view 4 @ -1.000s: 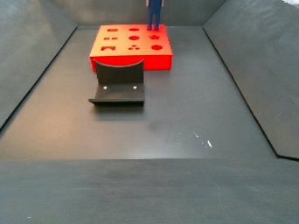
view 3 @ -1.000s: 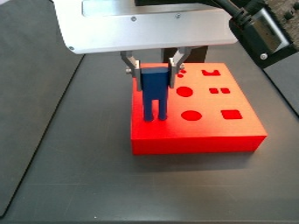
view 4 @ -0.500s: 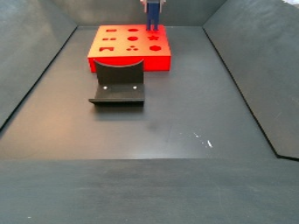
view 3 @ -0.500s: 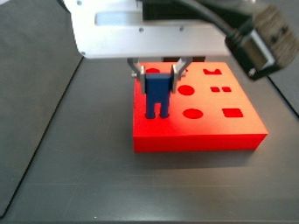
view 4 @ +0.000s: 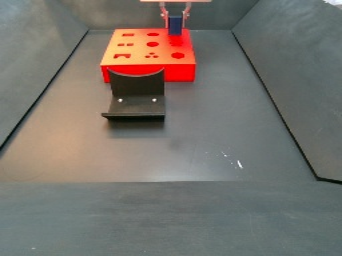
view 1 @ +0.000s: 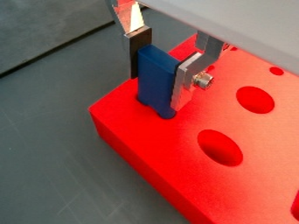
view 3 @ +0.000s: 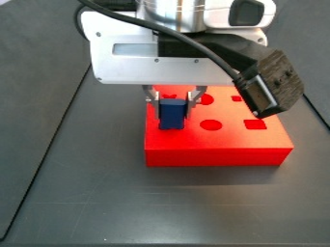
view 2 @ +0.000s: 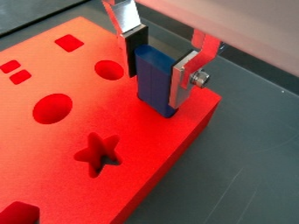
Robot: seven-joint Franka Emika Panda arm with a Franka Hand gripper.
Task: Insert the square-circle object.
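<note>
The square-circle object [view 1: 156,80] is a tall blue block standing upright between my gripper's [view 1: 162,73] fingers. Its lower end is sunk into holes at a corner of the red block [view 1: 149,150], so the prongs are hidden. Both wrist views show the pads against its sides; it also shows in a wrist view [view 2: 153,80]. In a side view the gripper [view 3: 171,100] is low over the red block [view 3: 214,146] with the blue block [view 3: 169,114] showing short. In a side view the blue block [view 4: 174,27] stands at the red block's [view 4: 139,56] far right corner.
The red block has round, square and star holes [view 2: 98,150] across its top. The dark fixture [view 4: 135,98] stands on the floor just in front of the red block. Dark sloping walls [view 4: 40,90] bound the floor on both sides.
My gripper has moved down with the blue block. The prongs stood on top of the red block and are now sunk into it, so less blue shows.
</note>
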